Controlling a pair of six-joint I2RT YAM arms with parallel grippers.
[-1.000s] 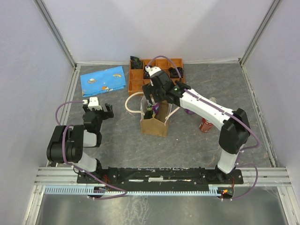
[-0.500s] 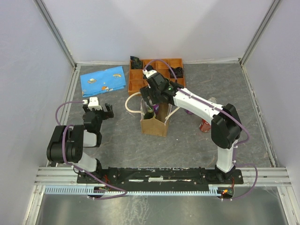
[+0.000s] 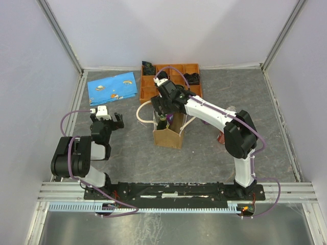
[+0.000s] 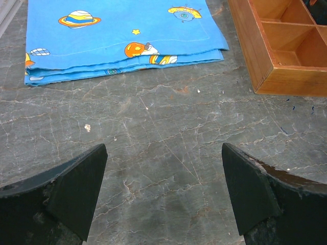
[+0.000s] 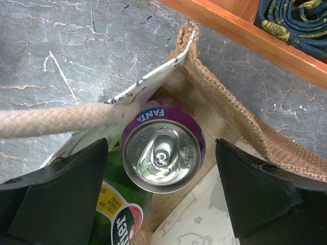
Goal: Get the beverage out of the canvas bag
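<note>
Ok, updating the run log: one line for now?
right gripper: open over purple can in canvas bag | left gripper: open over table

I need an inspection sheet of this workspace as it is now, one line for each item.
Surface: grey marbled table, no spill seen.
Job's things: canvas bag upright; purple Fanta can and green bottle inside it.
Clutter: folded blue space-print cloth; orange compartment tray with dark items.
Grippers: right gripper open above the Fanta can, not gripping; left gripper open, empty, over the table.
Cables: purple cables loop beside both arms, off the bag.
Surroundings: pale walls.
</note>
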